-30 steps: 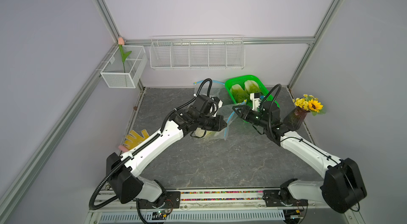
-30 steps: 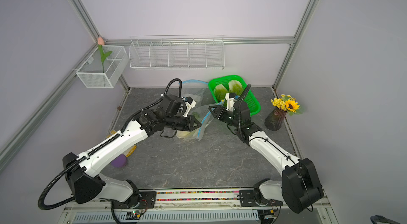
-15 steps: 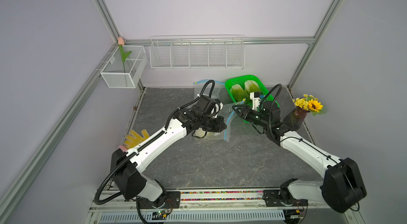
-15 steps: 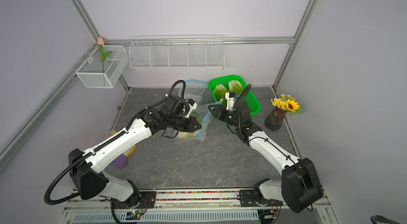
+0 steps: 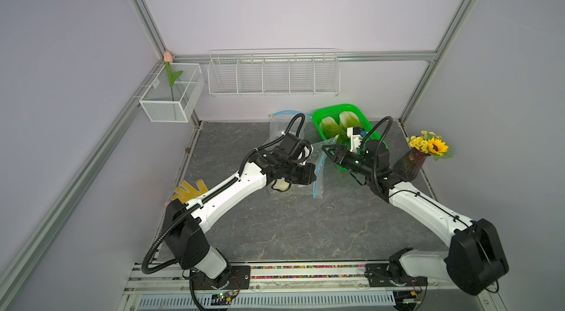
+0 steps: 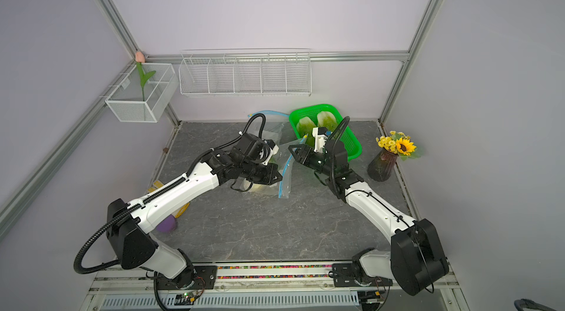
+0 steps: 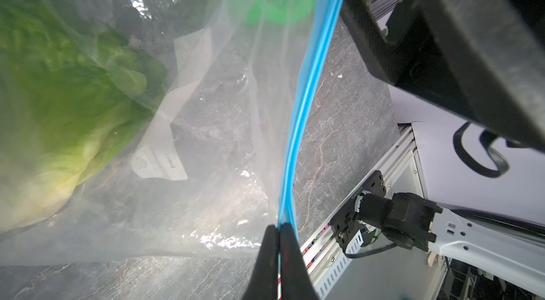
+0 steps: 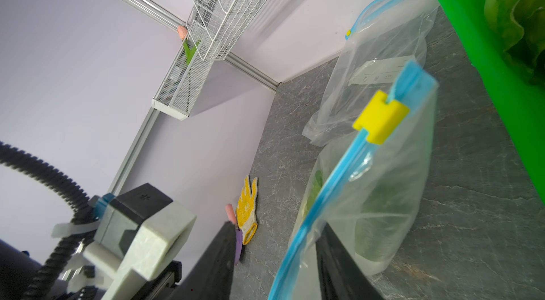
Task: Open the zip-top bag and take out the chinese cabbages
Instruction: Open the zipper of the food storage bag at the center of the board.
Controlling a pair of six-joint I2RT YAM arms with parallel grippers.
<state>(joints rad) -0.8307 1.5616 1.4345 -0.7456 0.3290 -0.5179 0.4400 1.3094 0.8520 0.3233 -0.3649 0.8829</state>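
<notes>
The zip-top bag [image 5: 295, 191] lies on the table with a blue zip strip [image 7: 306, 97] and a yellow slider [image 8: 380, 117] near one end. One chinese cabbage [image 7: 59, 106] shows through the plastic, and its white base [image 5: 281, 185] is visible in a top view. Two more chinese cabbages [image 5: 328, 126] [image 6: 324, 118] lie in the green basket [image 5: 336, 107]. My left gripper [image 7: 278, 227] is shut on the end of the blue strip. My right gripper [image 8: 274, 224] is open, and the strip passes between its fingers [image 8: 333, 242] below the slider.
A second, empty zip bag [image 5: 281, 129] lies at the back beside the green basket. A vase of sunflowers [image 5: 411, 162] stands at the right edge. A yellow glove [image 5: 189, 190] and a purple object [image 6: 166, 223] lie at the left edge. Wire baskets [image 5: 273, 74] hang on the back wall.
My left gripper has shifted slightly along the bag's edge and pinched tighter on the blue strip. The right arm has stayed where it was.
</notes>
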